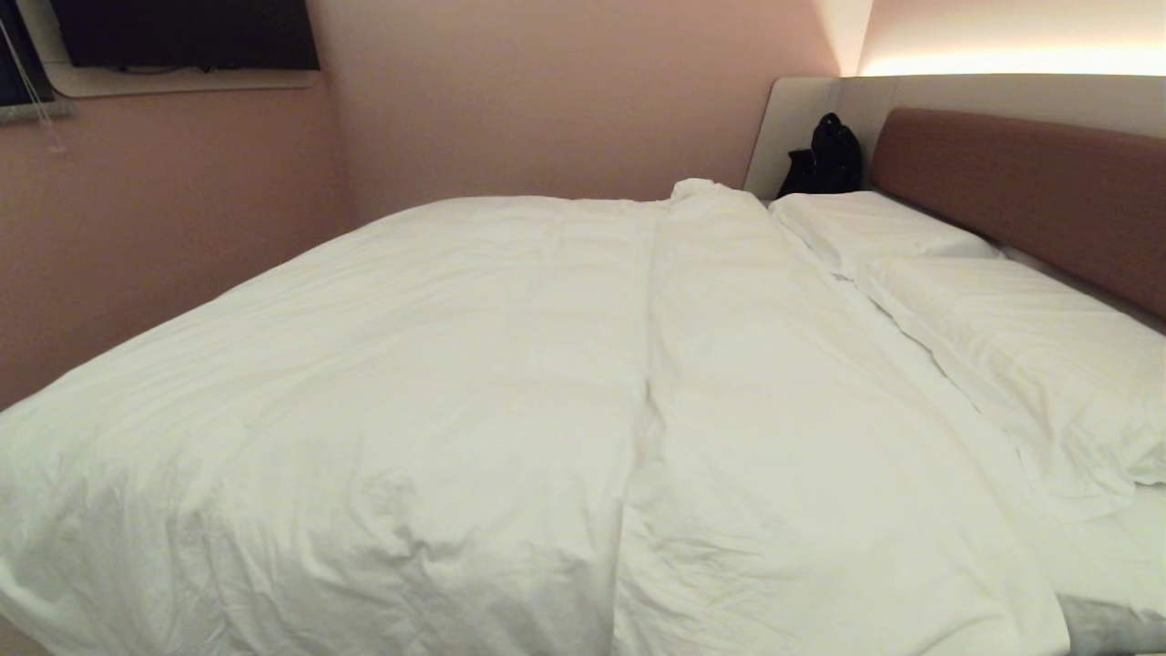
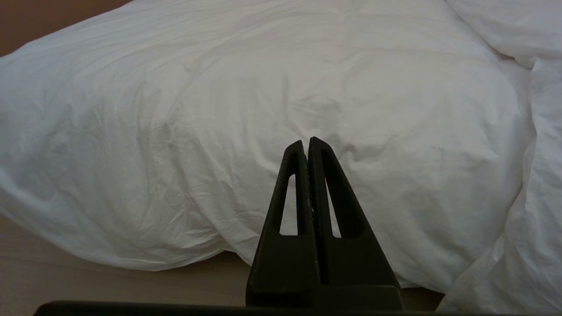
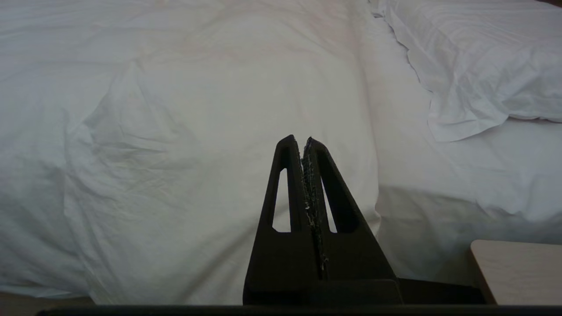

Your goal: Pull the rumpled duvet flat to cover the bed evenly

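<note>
The puffy white duvet [image 1: 410, 383] lies spread over the bed [image 1: 1107, 569], with a long crease running from the near edge to the far side and a folded-back strip beside the pillows. Its near edge hangs over the side of the bed in the left wrist view, duvet [image 2: 228, 109], and in the right wrist view, duvet [image 3: 184, 131]. My left gripper [image 2: 306, 141] is shut and empty, short of the hanging edge. My right gripper [image 3: 299, 139] is shut and empty too, facing the duvet's edge. Neither arm shows in the head view.
Two white pillows [image 1: 1020, 346] lie along the brown headboard [image 1: 1029, 191] on the right. A black bag [image 1: 824, 159] sits in the far corner. A pale bedside table corner [image 3: 518, 272] is near my right gripper. Pink walls close in the far and left sides.
</note>
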Robot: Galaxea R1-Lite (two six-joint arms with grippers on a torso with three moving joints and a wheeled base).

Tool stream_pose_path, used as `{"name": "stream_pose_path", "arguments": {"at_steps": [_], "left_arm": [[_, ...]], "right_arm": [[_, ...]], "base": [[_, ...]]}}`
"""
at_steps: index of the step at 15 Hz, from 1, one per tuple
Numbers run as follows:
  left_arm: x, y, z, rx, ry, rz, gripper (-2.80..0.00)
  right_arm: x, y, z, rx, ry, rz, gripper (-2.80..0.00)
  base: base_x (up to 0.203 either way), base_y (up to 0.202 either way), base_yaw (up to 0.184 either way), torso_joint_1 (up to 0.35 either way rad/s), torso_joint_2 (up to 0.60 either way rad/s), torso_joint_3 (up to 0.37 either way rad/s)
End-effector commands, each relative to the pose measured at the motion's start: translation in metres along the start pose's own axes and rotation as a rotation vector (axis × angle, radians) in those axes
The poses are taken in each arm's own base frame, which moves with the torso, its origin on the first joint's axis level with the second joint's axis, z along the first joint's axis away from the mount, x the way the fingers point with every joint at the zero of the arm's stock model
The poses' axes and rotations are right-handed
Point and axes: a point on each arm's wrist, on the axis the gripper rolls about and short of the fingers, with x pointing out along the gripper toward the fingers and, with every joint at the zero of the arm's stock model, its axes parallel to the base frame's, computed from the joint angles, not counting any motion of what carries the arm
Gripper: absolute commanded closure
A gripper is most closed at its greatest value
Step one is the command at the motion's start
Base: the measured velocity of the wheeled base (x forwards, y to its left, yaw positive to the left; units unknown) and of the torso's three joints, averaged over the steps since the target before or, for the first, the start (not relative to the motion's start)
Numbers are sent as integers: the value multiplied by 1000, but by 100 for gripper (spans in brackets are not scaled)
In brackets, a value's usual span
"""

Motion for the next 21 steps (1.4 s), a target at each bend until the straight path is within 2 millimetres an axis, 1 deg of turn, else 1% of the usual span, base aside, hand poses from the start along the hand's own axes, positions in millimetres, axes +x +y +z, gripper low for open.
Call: {"name": "stream_pose_path", "arguments": {"at_steps": [1,21], "left_arm": [[0,0,0,0,0,1,0],[0,0,0,4,1,-1,0]], "right_arm": [[0,0,0,7,-1,0,0],[0,0,0,7,-1,0,0]], "base": [[0,0,0,0,0,0],[0,0,0,0,0,0]]}}
